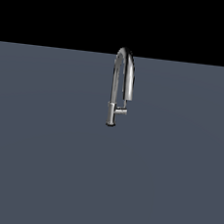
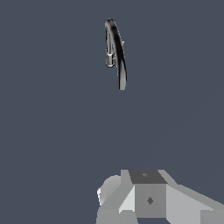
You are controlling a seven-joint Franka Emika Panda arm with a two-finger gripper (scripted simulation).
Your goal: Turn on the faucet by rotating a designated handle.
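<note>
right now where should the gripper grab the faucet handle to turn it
Grip the handle, the short stub sticking out sideways from the faucet body toward the exterior view's right. Come at its free end from that side, probably below the hanging spout tip, jaws closing across its round sides.

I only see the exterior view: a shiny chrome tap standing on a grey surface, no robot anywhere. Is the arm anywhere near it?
Observer: No. In the wrist view the slim chrome gooseneck faucet stands well away from the grey-and-white gripper, with bare grey surface between them.
Operator: Are its jaws open, ready to grab?
Observer: I cannot tell. Only the gripper's blocky body shows at the picture's edge, and nothing is touching it.
</note>
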